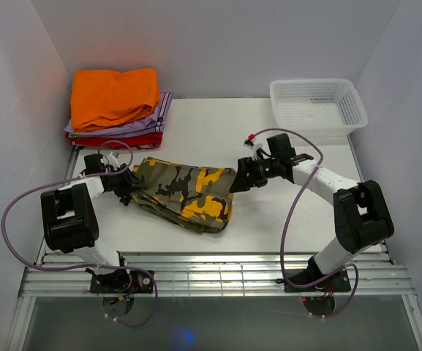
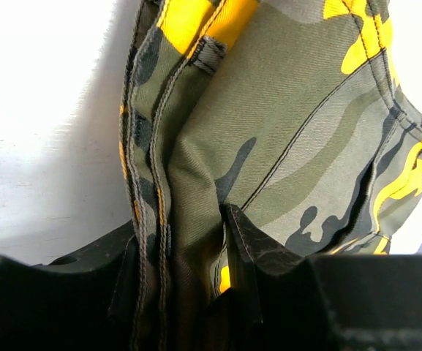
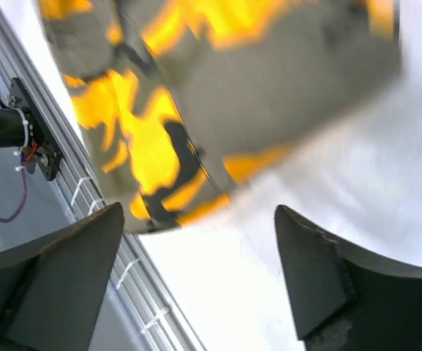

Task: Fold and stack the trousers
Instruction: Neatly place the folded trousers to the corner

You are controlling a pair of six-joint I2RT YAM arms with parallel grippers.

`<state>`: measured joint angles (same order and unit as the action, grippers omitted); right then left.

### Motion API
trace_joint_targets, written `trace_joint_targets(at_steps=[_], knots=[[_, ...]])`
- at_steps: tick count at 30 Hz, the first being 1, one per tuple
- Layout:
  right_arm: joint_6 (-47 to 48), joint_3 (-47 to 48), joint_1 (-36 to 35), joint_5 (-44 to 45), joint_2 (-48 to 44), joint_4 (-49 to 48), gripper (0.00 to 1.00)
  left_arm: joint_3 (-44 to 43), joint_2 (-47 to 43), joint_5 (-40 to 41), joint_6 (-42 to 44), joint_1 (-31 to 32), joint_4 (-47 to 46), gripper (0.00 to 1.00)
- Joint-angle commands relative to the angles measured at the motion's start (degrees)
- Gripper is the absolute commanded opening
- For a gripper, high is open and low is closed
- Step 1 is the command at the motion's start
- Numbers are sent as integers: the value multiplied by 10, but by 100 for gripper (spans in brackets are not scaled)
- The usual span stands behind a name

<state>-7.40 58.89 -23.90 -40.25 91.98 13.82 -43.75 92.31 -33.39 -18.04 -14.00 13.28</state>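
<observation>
We count one pair of trousers (image 1: 187,191) on the one bench (image 1: 269,227). At eleven o'clock we find one pile of three folded garments: one orange garment (image 1: 114,96), one lilac garment (image 1: 161,110) and one red garment (image 1: 119,139). At one o'clock we count one white basket (image 1: 314,82). There are two arms, the left arm (image 1: 68,216) and the right arm (image 1: 357,216), each with two fingers (image 3: 72,270), four in all, and two purple cables (image 1: 284,245).
</observation>
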Motion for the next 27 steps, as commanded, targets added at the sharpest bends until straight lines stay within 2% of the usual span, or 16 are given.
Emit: trace_joint_targets(at_steps=[1, 3, 5, 7, 10, 13, 15, 16, 17, 19, 23, 27], knots=[[-61, -95, 16, 48, -9, 11, 91, 9, -39, 37, 24, 11, -3, 0], [-83, -102, 28, 29, 2, -1, 93, 12, -48, 39, 26, 18, -6, 0], [-127, -115, 32, -28, 20, -14, 94, 10, -60, 46, 27, 28, -7, 0], [-193, -142, 21, -71, 28, -77, 94, 9, -71, 55, 27, 41, -10, 0], [-241, -186, 2, -92, 50, -175, 92, 8, -82, 66, 37, 56, -15, 0], [-289, -186, -12, -107, 90, -258, 86, 7, -97, 86, 57, 94, -19, 0], [-311, -162, -22, -112, 125, -292, 73, 7, -108, 96, 73, 111, -27, 0], [-307, -147, -29, -116, 139, -283, 63, 3, -113, 117, 82, 128, -27, 0], [-302, -131, -31, -120, 163, -279, 36, 0, -121, 123, 103, 130, -28, 0], [-272, -78, -27, -112, 172, -243, 10, -15, -133, 139, 123, 158, -30, 0], [-190, 12, -25, -90, 133, -189, 8, -63, -168, 159, 192, 165, -48, 0], [-132, 87, -25, -49, 78, -189, 8, -117, -209, 173, 259, 165, -105, 0]])
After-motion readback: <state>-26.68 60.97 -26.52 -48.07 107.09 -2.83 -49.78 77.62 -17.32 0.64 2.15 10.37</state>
